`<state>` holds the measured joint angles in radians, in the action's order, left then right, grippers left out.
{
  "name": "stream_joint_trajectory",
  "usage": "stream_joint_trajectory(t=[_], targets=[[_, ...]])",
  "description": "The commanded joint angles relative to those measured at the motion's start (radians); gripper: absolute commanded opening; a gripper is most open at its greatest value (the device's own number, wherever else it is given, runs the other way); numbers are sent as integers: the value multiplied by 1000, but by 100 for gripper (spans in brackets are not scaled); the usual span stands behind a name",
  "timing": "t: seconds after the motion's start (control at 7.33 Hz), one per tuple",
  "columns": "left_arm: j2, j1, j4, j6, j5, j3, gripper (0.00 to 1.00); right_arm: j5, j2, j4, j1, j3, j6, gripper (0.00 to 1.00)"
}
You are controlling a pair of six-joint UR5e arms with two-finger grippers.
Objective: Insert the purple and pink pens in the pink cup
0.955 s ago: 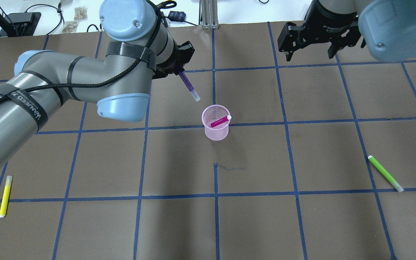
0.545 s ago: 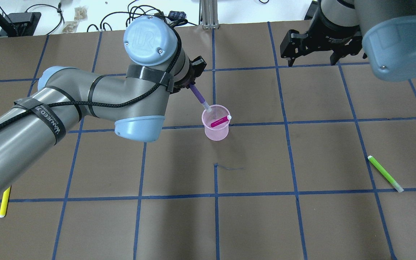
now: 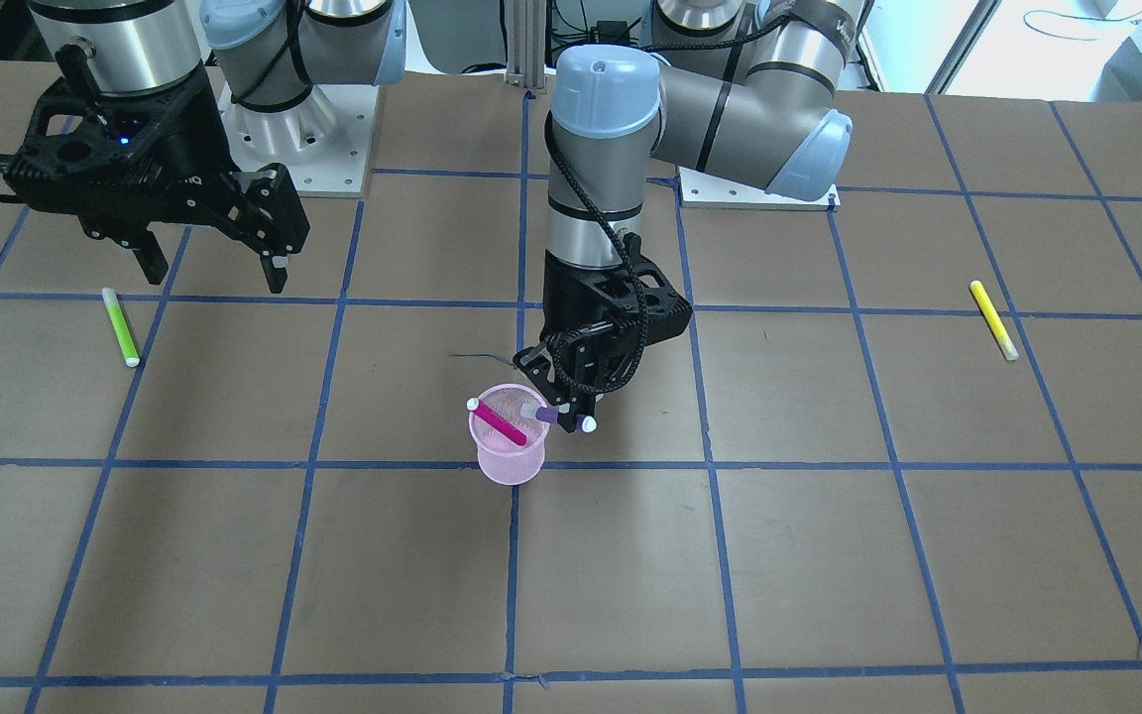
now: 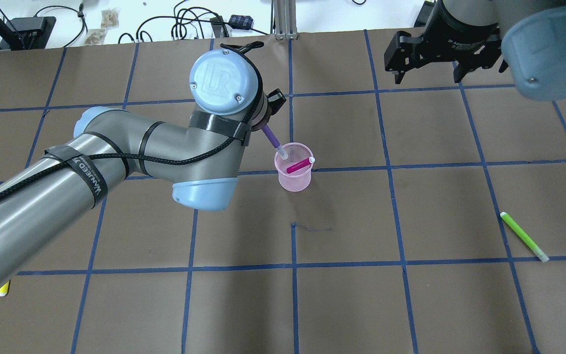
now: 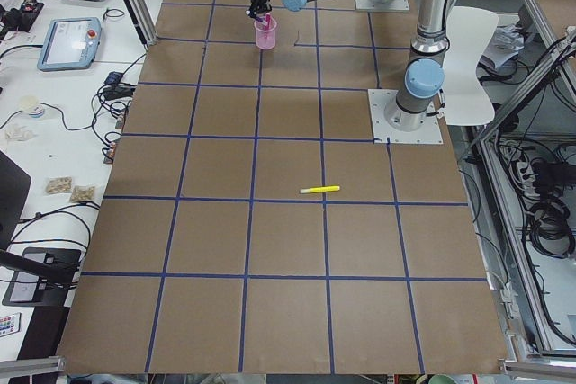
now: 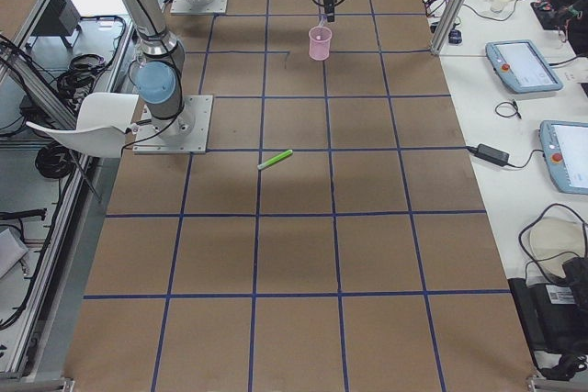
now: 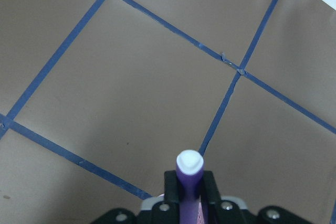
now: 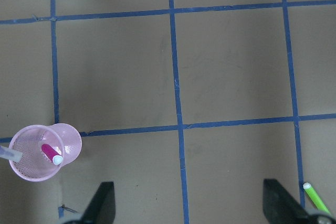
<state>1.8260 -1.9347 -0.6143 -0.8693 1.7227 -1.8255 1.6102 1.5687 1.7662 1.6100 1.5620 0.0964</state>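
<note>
The pink mesh cup (image 4: 294, 176) stands upright near the table's middle, also in the front view (image 3: 510, 448) and the right wrist view (image 8: 31, 167). A pink pen (image 4: 298, 166) leans inside it. My left gripper (image 3: 563, 412) is shut on the purple pen (image 4: 273, 139) and holds it tilted, its white lower tip over the cup's near-left rim. The left wrist view shows the pen's (image 7: 188, 177) upper cap between the fingers. My right gripper (image 4: 426, 73) is open and empty, hovering far right of the cup.
A green pen (image 4: 524, 236) lies on the table's right side. A yellow pen (image 3: 993, 319) lies on the robot's left, mostly hidden under my left arm in the overhead view. Cables lie beyond the table's far edge.
My left arm has swung right and down with the purple pen; its tip went from just outside the cup to the cup's rim. The right gripper shifted slightly.
</note>
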Motion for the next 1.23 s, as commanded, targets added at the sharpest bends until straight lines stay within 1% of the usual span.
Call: stream_joint_trajectory(t=[0.0,0.14,0.27,0.95,1.09], targets=[[18,-39,41,1,38,-3,0,-6,2,-25,-34,-13,0,100],[33,-44,44,-2,46,-3,0,-44,1,-63,-44,-17,2,100],[36,-50,50,-2,43,-3,0,-49,4,-70,-41,-11,2,100],[42,-66,50,-2,44,-12,0,-39,5,-73,-42,-2,-12,100],[42,-72,48,-28,44,-17,0,-42,5,-73,-41,-2,-17,100]])
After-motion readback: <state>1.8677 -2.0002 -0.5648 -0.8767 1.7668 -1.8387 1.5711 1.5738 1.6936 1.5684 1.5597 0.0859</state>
